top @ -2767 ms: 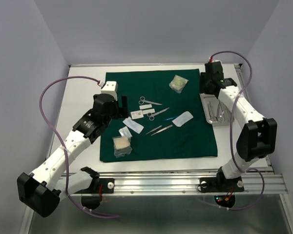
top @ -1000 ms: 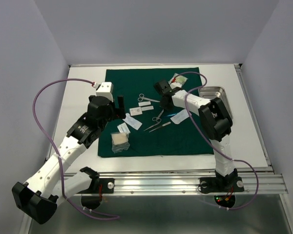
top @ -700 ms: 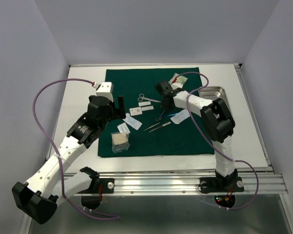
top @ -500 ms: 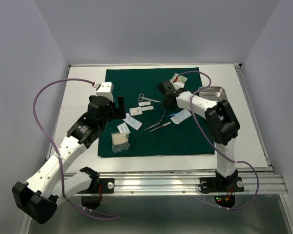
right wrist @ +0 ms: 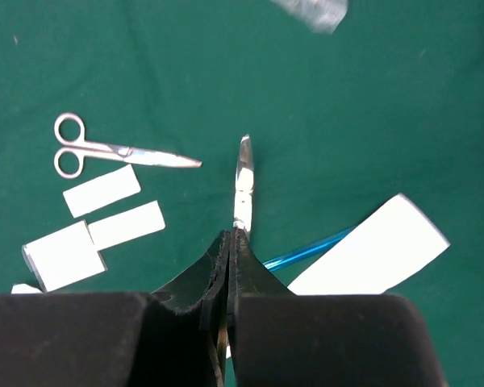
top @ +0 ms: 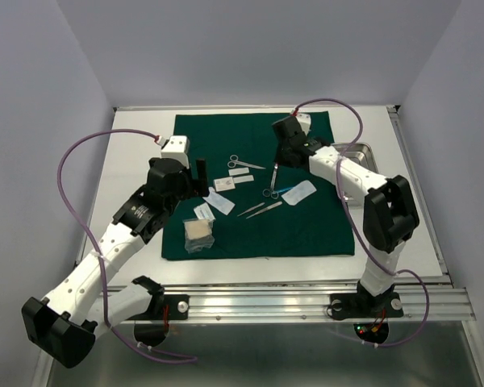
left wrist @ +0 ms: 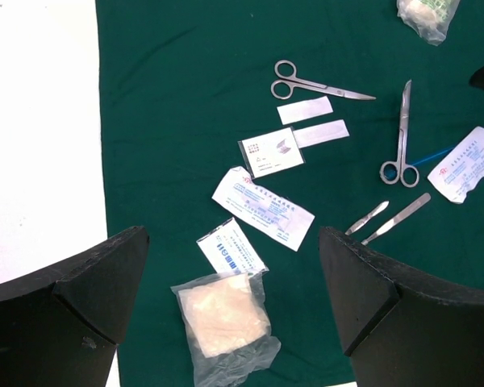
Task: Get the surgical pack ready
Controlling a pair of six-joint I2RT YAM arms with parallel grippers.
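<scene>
The right end effector (right wrist: 230,242) had moved in toward the table's (top: 137,161) middle, and the scissors (left wrist: 402,129) had turned to point toward the far edge, lying on the drape (top: 306,234) just under it. We saw it shut, seemingly empty: its own view hid the rings; the left wrist view showed them free. The left end effector (left wrist: 232,238) gaped, farther off.

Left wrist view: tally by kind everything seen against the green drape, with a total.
Scissors: 2
Forceps: 2
Bagged gauze: 2
Flat white packets and labels: 6
Blue stick: 1
Total: 13
</scene>
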